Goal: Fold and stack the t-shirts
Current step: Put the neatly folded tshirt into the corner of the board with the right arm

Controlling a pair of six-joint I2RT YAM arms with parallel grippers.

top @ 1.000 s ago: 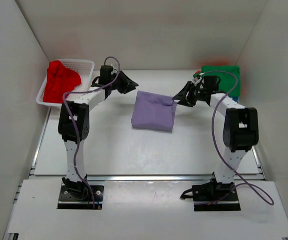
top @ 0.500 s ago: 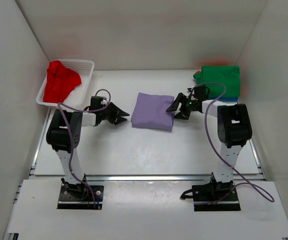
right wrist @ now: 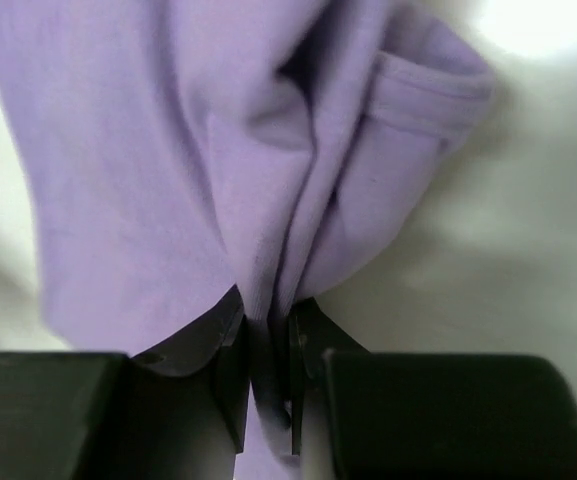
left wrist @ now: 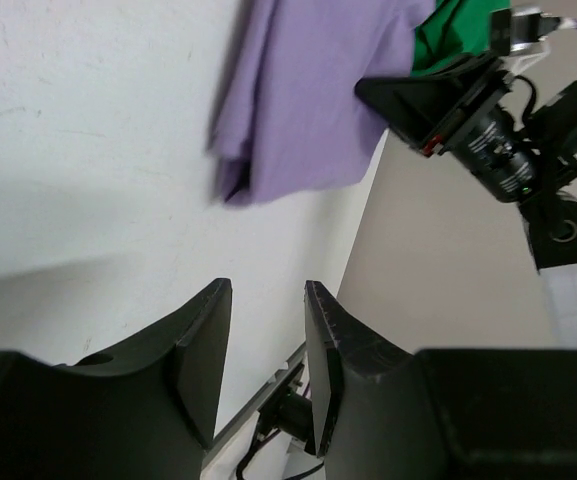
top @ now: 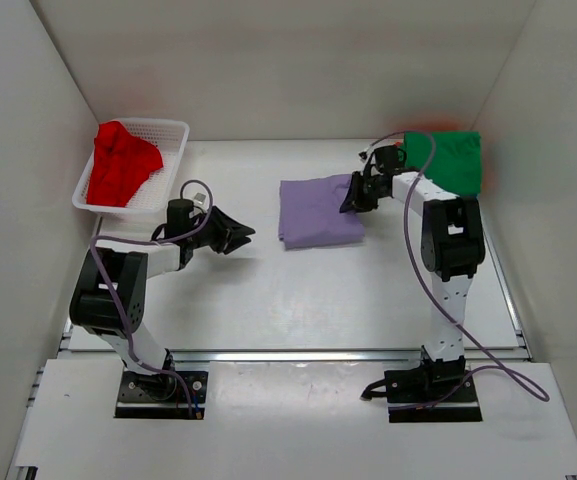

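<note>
Pressed together on a bunched fold, the right arm's fingers [right wrist: 236, 362] pinch the folded lavender-purple cloth t-shirt [top: 318, 210] at upper centre of the white table [top: 268, 300], apparently dragging it toward the folded green t-shirt [top: 446, 160] at upper right for stacking. The left arm's fingers [left wrist: 316, 330], slightly spread and empty, hang at left. Since 0.5 seconds ago, the lavender shirt has slid up and right.
</note>
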